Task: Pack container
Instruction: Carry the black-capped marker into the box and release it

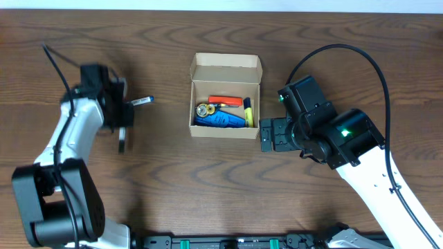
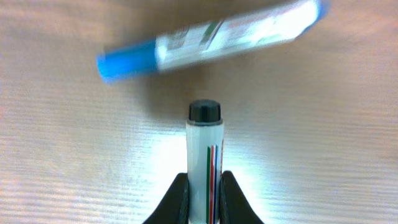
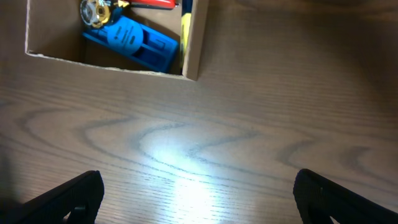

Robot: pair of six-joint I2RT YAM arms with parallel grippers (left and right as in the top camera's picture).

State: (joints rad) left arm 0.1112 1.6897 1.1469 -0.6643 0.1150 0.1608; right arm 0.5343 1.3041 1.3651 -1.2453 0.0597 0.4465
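You are looking down on a wooden surface (image 1: 346,41) with one arm at each side. The container (image 1: 223,132), a small plain tan cardboard box, sits at the middle of the surface, between the two arms. Its flap lid stands open on the far side.

Inside the container you can see four things packed close together. An orange-red marker (image 1: 225,100) lies across the far part. Just near of it lies a bright blue object (image 1: 221,120) (its exact kind is hard to tell). A small round brass-coloured item (image 1: 205,109) sits at the left end, touching the blue object. A yellow item (image 1: 247,111) lies along the right wall.

On your left, well apart from the container, the left claw (image 2: 204,186) is clamped on a white black-capped marker (image 2: 204,149). Its two dark fingers press against the barrel from both sides, and the cap points back toward the wrist camera. Just beyond the held marker's other end a second marker, the blue-capped marker (image 2: 211,37), lies crosswise on the surface, blurred in the wrist view.

On your right, the right claw (image 3: 196,180) hangs just beside the container's near right corner. Its fingers are spread wide apart with only bare wood between them. It grips nothing and does not touch the box.
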